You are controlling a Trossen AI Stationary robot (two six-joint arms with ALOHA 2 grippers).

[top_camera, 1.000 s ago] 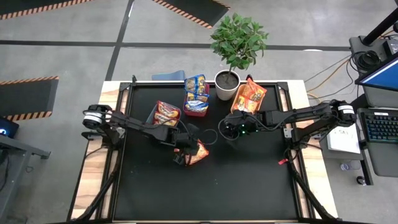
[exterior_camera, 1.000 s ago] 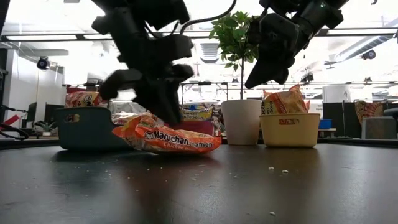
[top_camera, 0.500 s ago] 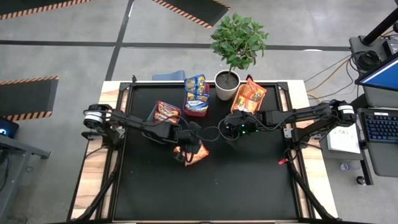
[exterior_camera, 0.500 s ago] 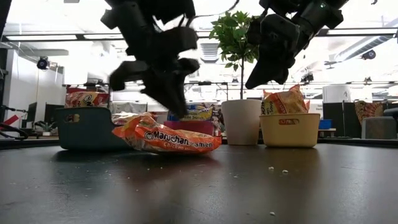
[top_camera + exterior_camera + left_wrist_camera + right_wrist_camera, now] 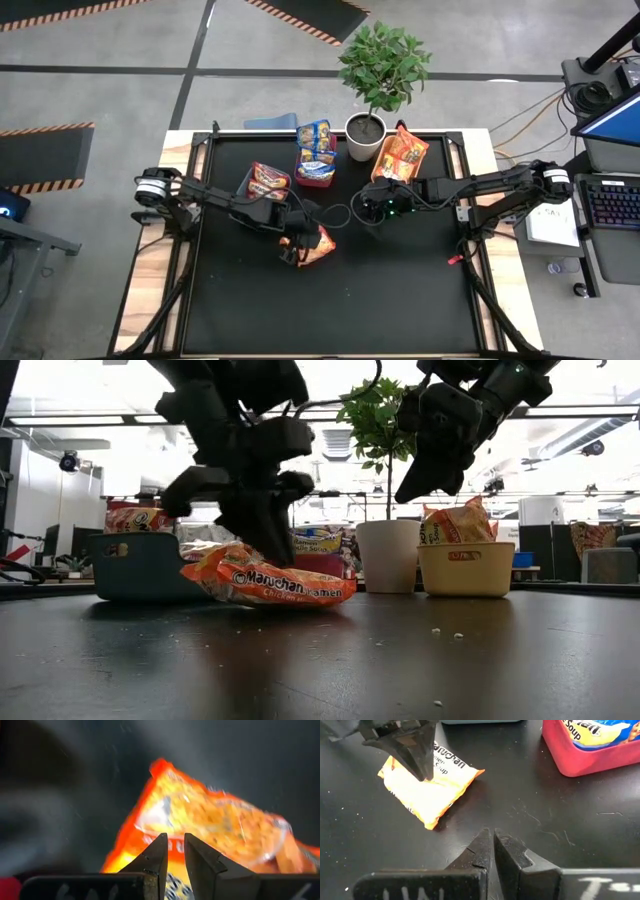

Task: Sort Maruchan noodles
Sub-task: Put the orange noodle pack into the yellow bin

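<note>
Table — black top with a light wooden edge, bearing all items below.

Left arm — dark, reaching from the left edge toward the table's middle. Its gripper is low over the loose orange packet; in the left wrist view the two fingers stand nearly together with only a thin gap, tips right at the packet's crinkled top. Whether they pinch the wrapper cannot be told.

Right arm — dark, reaching in from the right. Its gripper hangs above the table right of centre, fingers pressed shut, holding nothing.

Potted plant — green leaves in a white pot, at the far edge between the red and cream bins.

Teal bin — far left of the row; a red-maroon packet lies in it.

Cream bin — far right of the row; orange packets stand up out of it.

Red bin — middle of the row, just left of the pot; blue-yellow packets are stacked in it.

Loose Maruchan packet — orange, lying flat on the table near the middle, well in front of the bins, under the left gripper. "Maruchan ramen" reads along its side in the low view.

Crumbs — a few pale specks on the tabletop near the front.
</note>
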